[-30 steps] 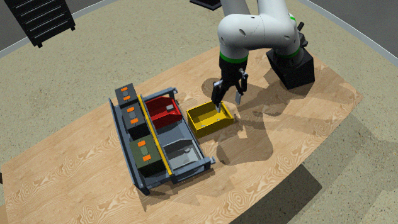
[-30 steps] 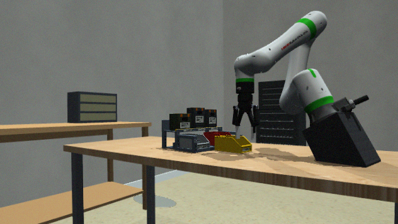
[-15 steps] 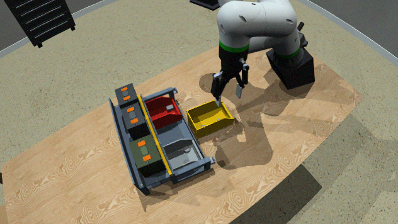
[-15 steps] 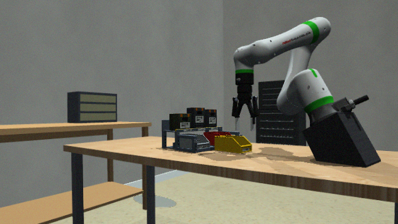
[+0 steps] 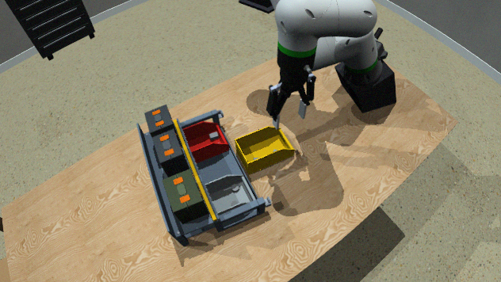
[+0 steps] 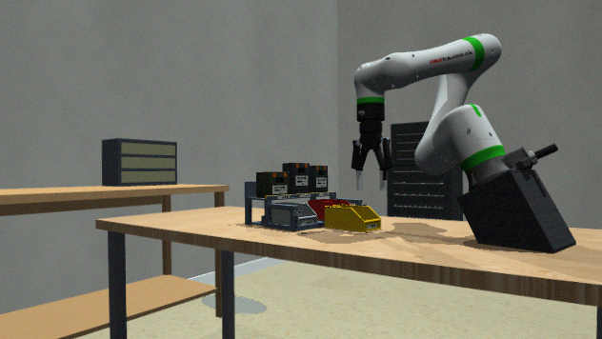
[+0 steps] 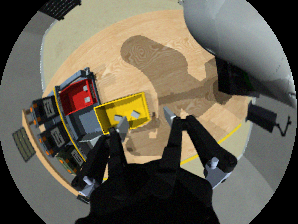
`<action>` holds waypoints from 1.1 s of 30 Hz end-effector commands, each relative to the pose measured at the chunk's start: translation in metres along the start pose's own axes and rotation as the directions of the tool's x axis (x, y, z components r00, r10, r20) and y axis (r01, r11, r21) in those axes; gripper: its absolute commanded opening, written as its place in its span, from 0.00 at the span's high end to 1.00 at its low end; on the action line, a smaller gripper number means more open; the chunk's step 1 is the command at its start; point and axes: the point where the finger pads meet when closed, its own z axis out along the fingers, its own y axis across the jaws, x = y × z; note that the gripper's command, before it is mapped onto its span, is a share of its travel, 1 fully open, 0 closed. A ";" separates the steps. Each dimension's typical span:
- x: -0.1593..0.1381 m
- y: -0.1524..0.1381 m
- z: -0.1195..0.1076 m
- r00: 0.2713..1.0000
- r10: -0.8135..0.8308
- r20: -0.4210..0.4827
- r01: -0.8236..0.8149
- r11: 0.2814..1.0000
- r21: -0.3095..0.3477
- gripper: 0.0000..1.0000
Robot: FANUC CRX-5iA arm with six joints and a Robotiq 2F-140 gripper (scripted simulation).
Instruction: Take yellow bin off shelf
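Observation:
The yellow open bin (image 5: 264, 149) stands on its base on the wooden table top, just beside the shelf rack, with small grey parts inside. It also shows in the side view (image 6: 352, 217) and in the wrist view (image 7: 123, 115). My gripper (image 5: 289, 114) hangs well above the bin's far side, fingers apart and holding nothing. In the side view the gripper (image 6: 371, 182) is clearly above the bin with a gap below its tips. The red bin (image 5: 205, 140) and the grey bin (image 5: 229, 192) sit on the shelf (image 5: 198, 170).
Three dark boxes with orange tabs (image 5: 171, 158) stand on the shelf's upper level. The robot base (image 5: 366, 83) stands at the table's far right. A second table with a drawer cabinet (image 6: 139, 162) is at the left of the side view.

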 end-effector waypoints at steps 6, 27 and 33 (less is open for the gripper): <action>0.000 0.000 -0.004 1.000 0.000 0.000 0.000 1.000 0.001 0.43; 0.000 0.000 0.005 1.000 0.000 0.000 0.000 1.000 0.001 0.43; 0.000 0.000 0.010 1.000 0.000 0.000 0.000 1.000 0.001 0.43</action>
